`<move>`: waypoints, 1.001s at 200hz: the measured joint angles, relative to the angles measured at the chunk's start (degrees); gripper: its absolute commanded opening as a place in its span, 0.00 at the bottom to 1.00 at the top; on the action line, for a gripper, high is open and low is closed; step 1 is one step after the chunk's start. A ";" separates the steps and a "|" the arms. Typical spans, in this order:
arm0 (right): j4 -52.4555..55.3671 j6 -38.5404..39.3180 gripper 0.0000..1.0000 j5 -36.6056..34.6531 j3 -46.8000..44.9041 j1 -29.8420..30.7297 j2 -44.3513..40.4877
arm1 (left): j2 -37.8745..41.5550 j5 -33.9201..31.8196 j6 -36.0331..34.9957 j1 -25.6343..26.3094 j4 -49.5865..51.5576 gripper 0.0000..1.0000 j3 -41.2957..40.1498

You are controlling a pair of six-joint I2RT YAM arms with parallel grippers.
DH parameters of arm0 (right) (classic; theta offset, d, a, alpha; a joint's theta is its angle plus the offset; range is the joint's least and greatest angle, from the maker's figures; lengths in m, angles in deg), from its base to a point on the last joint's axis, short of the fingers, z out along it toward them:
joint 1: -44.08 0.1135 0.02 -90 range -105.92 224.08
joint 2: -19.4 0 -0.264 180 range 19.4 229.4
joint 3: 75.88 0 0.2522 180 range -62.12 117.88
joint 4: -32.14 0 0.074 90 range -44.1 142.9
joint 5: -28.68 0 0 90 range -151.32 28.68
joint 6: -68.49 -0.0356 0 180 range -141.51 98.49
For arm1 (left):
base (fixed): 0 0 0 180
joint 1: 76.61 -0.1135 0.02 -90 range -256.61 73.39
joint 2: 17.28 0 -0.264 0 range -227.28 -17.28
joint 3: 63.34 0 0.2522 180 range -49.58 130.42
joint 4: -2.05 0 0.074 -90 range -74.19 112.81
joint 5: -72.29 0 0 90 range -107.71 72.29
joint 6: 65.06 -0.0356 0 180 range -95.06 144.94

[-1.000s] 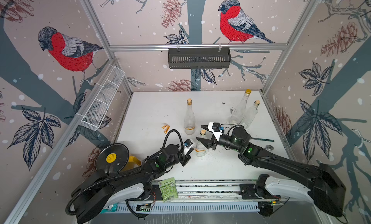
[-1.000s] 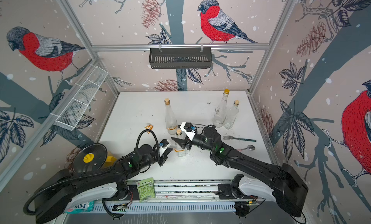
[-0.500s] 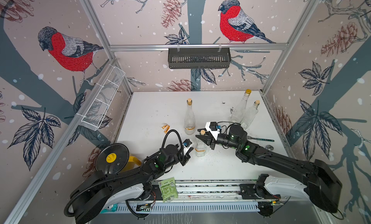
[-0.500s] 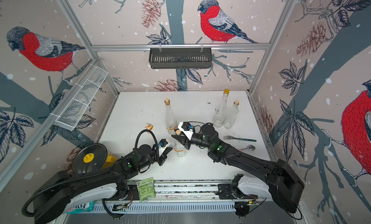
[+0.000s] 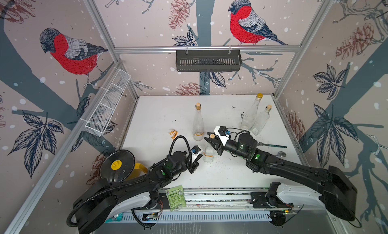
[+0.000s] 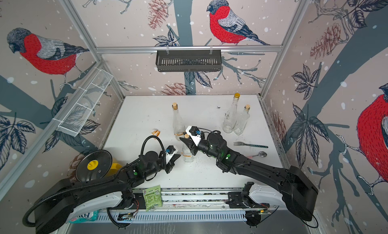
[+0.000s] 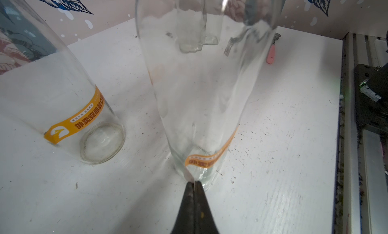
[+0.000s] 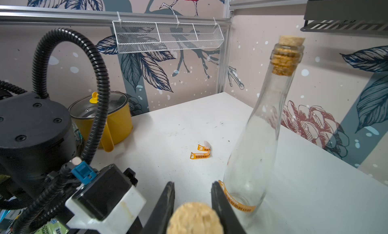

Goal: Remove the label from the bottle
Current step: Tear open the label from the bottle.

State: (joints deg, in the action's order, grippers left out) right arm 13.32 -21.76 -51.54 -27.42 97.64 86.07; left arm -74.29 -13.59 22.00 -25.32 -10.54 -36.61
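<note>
Your table (image 5: pixel 159 117) is white and flecked with dark crumbs. The yellow pot (image 8: pixel 117 125), lid on, stands well behind your left claw (image 7: pixel 194 185), out past that arm's elbow.

A tall corked bottle (image 8: pixel 258 138) stands upright just beside your right claw (image 8: pixel 193 184), on its far side, with an orange band round its base. Two more clear bottles (image 5: pixel 255 117) stand close together, well beyond the right claw's wrist and nearer the back wall.

The bottle (image 7: pixel 199 96) you are working on is the short one. It stands upright on the table between your two claws.

- **Right claw:** it is clamped on the top of the bottle, with one finger on each side of the cork (image 8: pixel 195 218).
- **Left claw:** its jaws are pressed together at the foot of the bottle. They are pinching the loose white end of the label (image 7: pixel 210 160). The rest of that orange strip is still wrapped round the glass.

A fork (image 5: pixel 273 145) and a spoon (image 5: pixel 281 153) lie flat beside the right forearm, well behind that claw. Two curled orange label scraps (image 5: pixel 173 133) lie on the table beyond the left claw, apart from it and near the tall bottle.
</note>
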 measured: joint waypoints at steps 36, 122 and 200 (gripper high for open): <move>0.20 -0.13 0.00 -7.96 0.11 2.60 0.00 | 0.28 0.07 -0.04 0.00 0.00 0.00 -0.20; -0.17 -3.02 0.00 -24.33 -0.81 6.54 -1.01 | 0.66 2.56 -0.52 0.00 -0.15 0.00 -0.63; -3.56 -4.68 0.00 -34.93 -2.51 9.77 -1.16 | 1.22 6.32 -1.14 0.00 -0.20 0.00 -0.98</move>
State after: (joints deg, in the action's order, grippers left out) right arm 9.76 -26.44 -86.47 -29.93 107.41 84.91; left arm -73.07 -7.27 20.86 -25.32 -10.73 -37.59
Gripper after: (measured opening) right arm 0.285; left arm 0.048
